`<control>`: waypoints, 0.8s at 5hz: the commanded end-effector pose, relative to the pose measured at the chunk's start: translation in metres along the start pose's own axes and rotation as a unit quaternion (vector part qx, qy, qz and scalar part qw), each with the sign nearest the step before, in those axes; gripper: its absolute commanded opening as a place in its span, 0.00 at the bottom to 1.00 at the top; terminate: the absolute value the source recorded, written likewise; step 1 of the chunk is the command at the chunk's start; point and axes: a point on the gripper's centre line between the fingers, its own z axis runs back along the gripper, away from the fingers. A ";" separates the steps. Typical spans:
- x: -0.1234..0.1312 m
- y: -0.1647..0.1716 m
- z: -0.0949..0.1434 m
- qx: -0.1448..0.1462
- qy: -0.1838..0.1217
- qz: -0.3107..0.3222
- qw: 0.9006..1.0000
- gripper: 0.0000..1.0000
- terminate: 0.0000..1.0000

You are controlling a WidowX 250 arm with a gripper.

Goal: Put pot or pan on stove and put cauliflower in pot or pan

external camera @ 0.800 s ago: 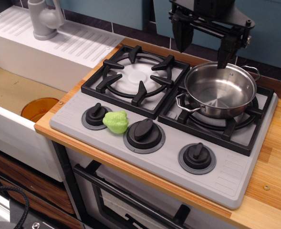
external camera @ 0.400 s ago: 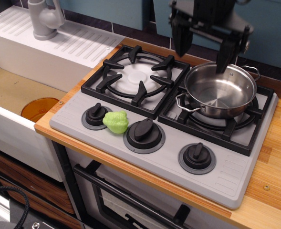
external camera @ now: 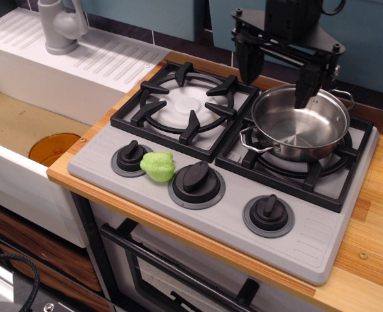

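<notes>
I am reading the pot [external camera: 300, 123] as already sitting on the stove [external camera: 224, 172], squarely on the grate of the burner nearest the wooden counter [external camera: 373, 214], so the step in hand is fetching the cauliflower [external camera: 157, 166]. It is lying on the grey front panel of the stove, between the two knobs [external camera: 196, 179] farthest from the pot and touching or almost touching both (I cannot tell which). To do this well, I am planning to bring the gripper [external camera: 279, 70] across and down over the green lump with the jaws set so one finger is dropping toward the grate side and the other toward the panel's front edge, since a close along the knob row would be catching a knob instead. The lump is looking knobbly and light, so I am judging a centred, gentle close safer than a pinch at its edge. The gripper is hanging above the far rim of the pot, jaws spread wide, nearly the pot's width; one finger is overlapping the rim in this view, but I cannot tell whether it is touching. It is carrying nothing.
</notes>
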 end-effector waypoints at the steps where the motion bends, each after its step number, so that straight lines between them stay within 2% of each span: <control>1: 0.015 0.012 -0.004 0.000 -0.052 -0.009 0.999 1.00 0.00; 4: 0.014 0.017 -0.028 0.003 -0.097 -0.003 0.995 1.00 0.00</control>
